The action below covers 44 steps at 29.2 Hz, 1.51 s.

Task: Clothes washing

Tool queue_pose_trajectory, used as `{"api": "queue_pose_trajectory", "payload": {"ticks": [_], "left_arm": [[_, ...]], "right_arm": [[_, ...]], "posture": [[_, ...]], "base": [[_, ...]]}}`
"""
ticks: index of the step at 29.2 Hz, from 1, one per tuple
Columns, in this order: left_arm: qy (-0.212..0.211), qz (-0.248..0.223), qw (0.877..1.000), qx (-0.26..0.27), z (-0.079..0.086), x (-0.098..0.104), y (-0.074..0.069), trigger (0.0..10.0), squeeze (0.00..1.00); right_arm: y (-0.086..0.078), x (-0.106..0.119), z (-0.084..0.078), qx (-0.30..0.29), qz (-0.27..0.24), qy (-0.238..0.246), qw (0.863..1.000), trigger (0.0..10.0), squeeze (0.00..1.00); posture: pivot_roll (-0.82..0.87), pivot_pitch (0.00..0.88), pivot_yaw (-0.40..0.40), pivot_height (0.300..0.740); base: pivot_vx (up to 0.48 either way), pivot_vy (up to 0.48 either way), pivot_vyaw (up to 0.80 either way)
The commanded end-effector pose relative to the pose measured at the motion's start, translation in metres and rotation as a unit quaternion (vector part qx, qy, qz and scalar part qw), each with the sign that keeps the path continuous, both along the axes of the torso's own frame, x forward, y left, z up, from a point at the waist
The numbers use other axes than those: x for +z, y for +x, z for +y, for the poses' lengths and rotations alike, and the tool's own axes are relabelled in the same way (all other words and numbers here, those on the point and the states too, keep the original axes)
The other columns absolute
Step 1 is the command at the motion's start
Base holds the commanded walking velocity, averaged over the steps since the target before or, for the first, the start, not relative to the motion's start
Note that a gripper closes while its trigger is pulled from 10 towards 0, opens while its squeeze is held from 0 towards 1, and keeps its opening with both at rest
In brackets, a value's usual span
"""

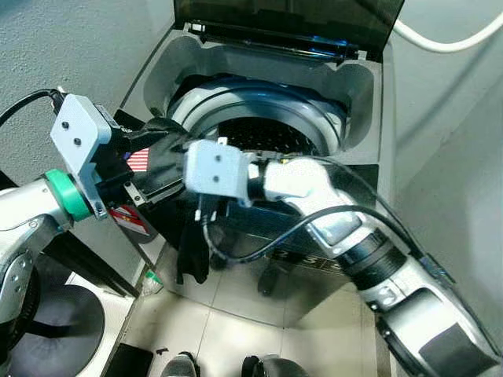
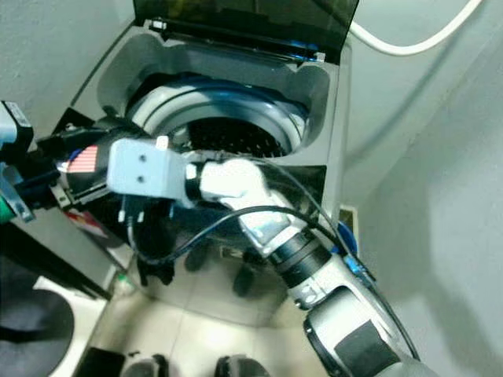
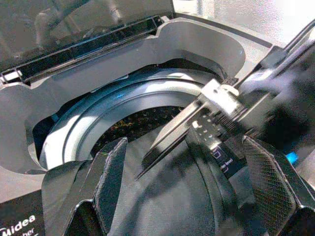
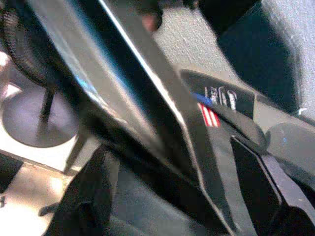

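Note:
A grey top-load washing machine [image 1: 357, 118] stands with its dark lid [image 1: 283, 20] up and its drum [image 1: 267, 133] showing. A black garment [image 1: 169, 153] with a small flag patch [image 1: 137, 159] lies over the machine's front left corner and hangs down its front. My left gripper [image 1: 153, 188] reaches in from the left, open, and the cloth [image 3: 187, 196] lies between its spread fingers [image 3: 106, 187]. My right gripper [image 1: 203, 224] reaches left toward the hanging cloth beside it, also open, with the patch [image 4: 209, 115] ahead of it.
A white hose [image 1: 440, 39] curves along the wall behind the machine. Grey walls close in on both sides. A black round stand base [image 1: 55, 322] sits on the floor at the left. My feet [image 1: 220, 365] stand on the tiles before the machine.

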<state>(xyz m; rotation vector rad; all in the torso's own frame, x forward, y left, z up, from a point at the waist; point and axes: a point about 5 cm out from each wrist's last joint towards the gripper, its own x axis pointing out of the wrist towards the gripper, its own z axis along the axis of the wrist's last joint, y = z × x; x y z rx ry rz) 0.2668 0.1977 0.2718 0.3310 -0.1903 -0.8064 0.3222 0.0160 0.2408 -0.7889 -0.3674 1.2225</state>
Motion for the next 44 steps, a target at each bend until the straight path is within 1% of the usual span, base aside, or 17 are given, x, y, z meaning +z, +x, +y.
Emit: {"api": "queue_pose_trajectory", "payload": {"ticks": [1, 4, 6, 7, 9, 11, 15, 16, 17, 18, 25, 30, 44], "left_arm": [[0.008, 0.007, 1.0, 0.0, 0.0, -0.002, 0.0, 10.0, 0.0], [0.008, 0.007, 1.0, 0.001, 0.0, -0.002, -0.001, 10.0, 0.0], [0.008, 0.007, 1.0, 0.002, 0.001, -0.003, -0.001, 10.0, 0.0], [0.007, 0.007, 1.0, 0.003, 0.001, -0.003, -0.001, 10.0, 0.0], [0.006, 0.007, 1.0, 0.003, 0.001, -0.003, -0.001, 10.0, 0.0], [0.006, 0.006, 1.0, 0.003, 0.001, -0.003, -0.001, 10.0, 0.0], [0.006, 0.006, 1.0, 0.003, 0.001, -0.004, -0.001, 10.0, 0.0], [0.006, 0.006, 1.0, 0.003, 0.001, -0.004, -0.001, 10.0, 0.0], [0.006, 0.006, 1.0, 0.003, 0.002, -0.004, -0.001, 10.0, 0.0], [0.006, 0.006, 1.0, 0.003, 0.002, -0.004, -0.001, 10.0, 0.0], [0.004, 0.005, 1.0, 0.003, 0.001, -0.004, -0.001, 10.0, 0.0], [0.004, 0.005, 1.0, 0.004, 0.002, -0.004, -0.001, 10.0, 0.0], [0.002, 0.006, 1.0, 0.006, 0.002, -0.004, -0.002, 10.0, 0.0]], "right_arm": [[0.004, -0.008, 0.0, -0.015, -0.015, -0.027, 0.999, 10.0, 0.0], [0.005, -0.01, -0.002, -0.019, -0.018, -0.036, 0.999, 10.0, 0.0], [0.004, -0.016, -0.007, -0.022, -0.023, -0.055, 0.998, 10.0, 0.0], [0.006, -0.022, -0.011, -0.036, -0.033, -0.07, 0.996, 10.0, 0.0], [0.007, -0.024, -0.013, -0.043, -0.036, -0.073, 0.996, 10.0, 0.0], [0.009, -0.028, -0.017, -0.051, -0.042, -0.089, 0.994, 10.0, 0.0], [0.01, -0.031, -0.022, -0.052, -0.05, -0.106, 0.992, 10.0, 0.0], [0.011, -0.031, -0.025, -0.052, -0.051, -0.111, 0.991, 4.3, 0.0], [0.011, -0.031, -0.027, -0.052, -0.052, -0.116, 0.991, 1.1, 0.0], [0.011, -0.031, -0.028, -0.052, -0.051, -0.119, 0.99, 0.0, 0.0], [0.01, -0.036, -0.032, -0.038, -0.039, -0.136, 0.989, 0.0, 0.0], [0.004, -0.042, -0.031, -0.012, -0.023, -0.148, 0.989, 0.0, 0.0], [0.003, -0.04, -0.031, -0.001, -0.013, -0.143, 0.99, 0.0, 0.0]], "posture": [[0.14, 0.096, 0.035, 0.74], [0.14, 0.096, 0.035, 0.74], [0.13, 0.093, 0.031, 0.74], [0.13, 0.091, 0.03, 0.74], [0.13, 0.09, 0.029, 0.74], [0.13, 0.089, 0.029, 0.74], [0.13, 0.087, 0.029, 0.74], [0.13, 0.087, 0.029, 0.74], [0.13, 0.08, 0.029, 0.74], [0.13, 0.08, 0.029, 0.74], [0.13, 0.08, 0.029, 0.74], [0.13, 0.082, 0.027, 0.74], [0.13, 0.096, 0.021, 0.74]], "base": [[0.0, 0.0, 0.0], [0.0, 0.0, 0.0], [0.0, 0.0, 0.0], [0.0, 0.0, 0.0], [0.0, 0.0, 0.0], [0.0, 0.0, 0.0], [0.0, 0.0, 0.0], [0.0, 0.0, 0.0], [0.0, 0.0, 0.0], [0.0, 0.0, 0.0], [0.0, 0.0, 0.0], [0.0, 0.0, 0.0], [0.0, 0.0, 0.0]]}}
